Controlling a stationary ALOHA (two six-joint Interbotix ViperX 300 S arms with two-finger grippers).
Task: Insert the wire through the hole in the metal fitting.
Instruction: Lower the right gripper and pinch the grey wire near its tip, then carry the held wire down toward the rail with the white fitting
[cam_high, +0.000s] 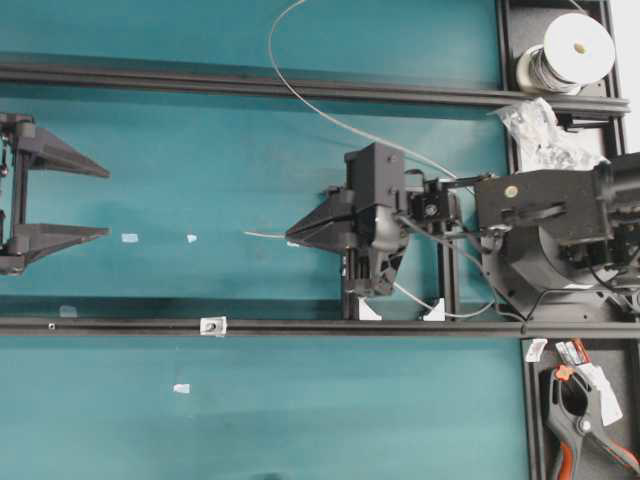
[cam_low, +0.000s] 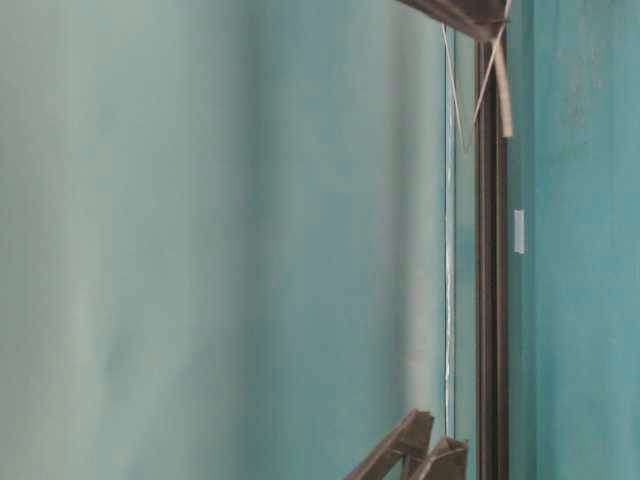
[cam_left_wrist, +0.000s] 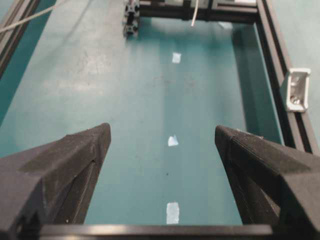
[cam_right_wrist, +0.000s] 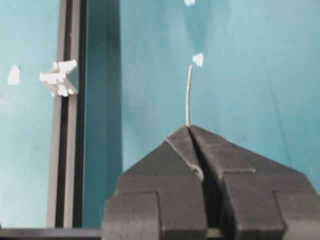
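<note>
While the right pincer (cam_high: 292, 236) stands pressed together on the wire (cam_right_wrist: 188, 95), pinching it a short way back from its free end, the step in hand appears to be the carry toward the metal fitting (cam_high: 212, 325); threading has not begun. A short stub of wire projects straight out beyond the fingertips, its long axis in line with the pincer and pointing toward the left of the overhead view, with a slight bend near the tip. Behind the pincer the wire trails back in a loose curve toward the spool (cam_high: 572, 50) at the top right. The fitting sits on the dark rail (cam_high: 300, 326) running across the desk (cam_high: 250, 150), nearer the bottom of the overhead view and well apart from the wire's tip. The hole cannot be made out at this size. The left pincer (cam_high: 95, 201) is spread wide and holds nothing, at the far left. In my judgement the next move calls for bringing the stub down to the fitting and squaring it to the hole's axis.
</note>
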